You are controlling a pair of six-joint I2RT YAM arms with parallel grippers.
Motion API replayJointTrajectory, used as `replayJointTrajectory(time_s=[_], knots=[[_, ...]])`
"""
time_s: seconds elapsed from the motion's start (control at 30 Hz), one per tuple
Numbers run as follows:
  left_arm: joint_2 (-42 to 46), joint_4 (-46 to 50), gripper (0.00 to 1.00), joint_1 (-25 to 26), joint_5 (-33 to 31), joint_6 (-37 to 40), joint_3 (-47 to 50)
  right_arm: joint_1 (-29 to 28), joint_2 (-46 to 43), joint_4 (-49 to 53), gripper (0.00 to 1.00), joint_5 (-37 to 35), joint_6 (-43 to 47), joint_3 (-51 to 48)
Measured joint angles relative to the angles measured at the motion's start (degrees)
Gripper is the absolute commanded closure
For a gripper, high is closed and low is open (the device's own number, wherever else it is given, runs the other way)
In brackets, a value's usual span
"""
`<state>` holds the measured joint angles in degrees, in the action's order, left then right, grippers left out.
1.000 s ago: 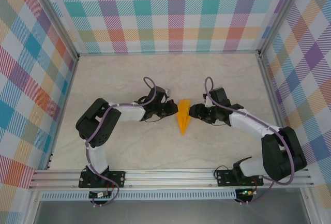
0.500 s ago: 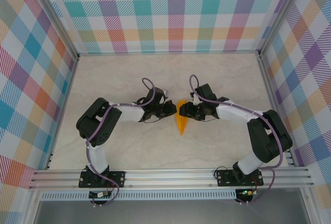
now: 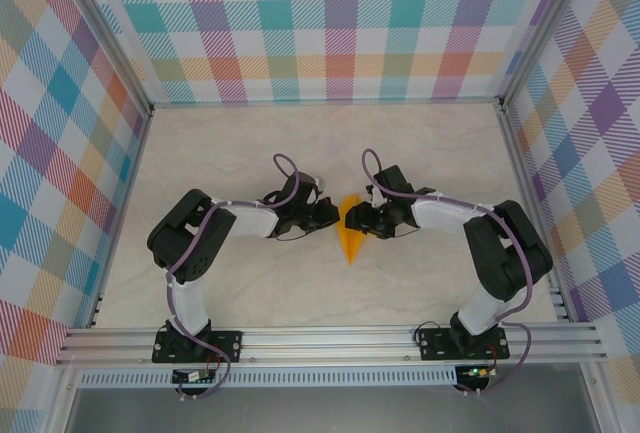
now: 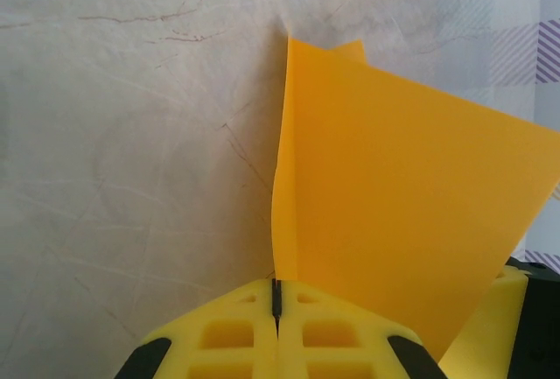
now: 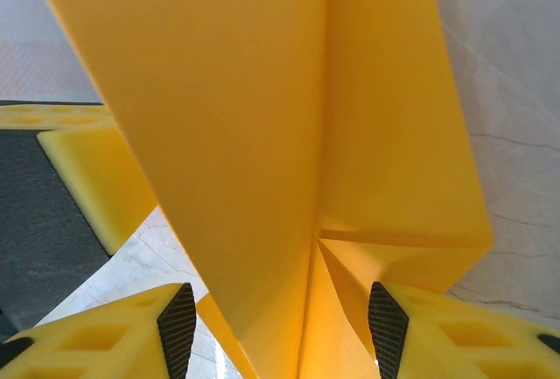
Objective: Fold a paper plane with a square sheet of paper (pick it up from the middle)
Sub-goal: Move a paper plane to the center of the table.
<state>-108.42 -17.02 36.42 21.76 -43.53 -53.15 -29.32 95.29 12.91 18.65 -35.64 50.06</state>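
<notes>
The orange-yellow paper plane [image 3: 350, 239] is a slim folded dart held on edge over the table's middle, its point toward the arms. My left gripper [image 3: 335, 215] is shut on its left edge; in the left wrist view the paper plane [image 4: 394, 204] rises from the closed left gripper [image 4: 276, 287]. My right gripper [image 3: 353, 221] reaches in from the right. Its jaws stand open around the folded paper plane [image 5: 262, 134], whose centre crease runs down between the right gripper [image 5: 282, 326] pads [image 5: 178, 326]. A folded flap lies close to the right-hand pad.
The marble-look table [image 3: 250, 143] is walled by checked panels [image 3: 340, 23] on three sides. An aluminium rail [image 3: 330, 338] with both arm bases runs along the near edge. The left gripper's yellow finger [image 5: 87, 169] lies just left of the paper in the right wrist view.
My right gripper has moved left, from beside the paper plane to around it. The paper plane has shifted slightly left. The left gripper has stayed shut on it.
</notes>
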Motion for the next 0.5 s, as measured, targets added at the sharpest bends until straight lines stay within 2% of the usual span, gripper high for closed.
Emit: replayJointTrajectory(time_s=[0.2, 0.5], knots=[[-0.5, -0.1, 0.90, -0.2, -1.0, 0.0, 0.7, 0.0, 1.6, 0.2, 0.42, -0.9, -0.4, 0.4], [-0.6, -0.4, 0.92, -0.3, -1.4, 0.0, 1.2, 0.0, 2.3, 0.2, 0.41, -0.8, -1.2, 1.0]])
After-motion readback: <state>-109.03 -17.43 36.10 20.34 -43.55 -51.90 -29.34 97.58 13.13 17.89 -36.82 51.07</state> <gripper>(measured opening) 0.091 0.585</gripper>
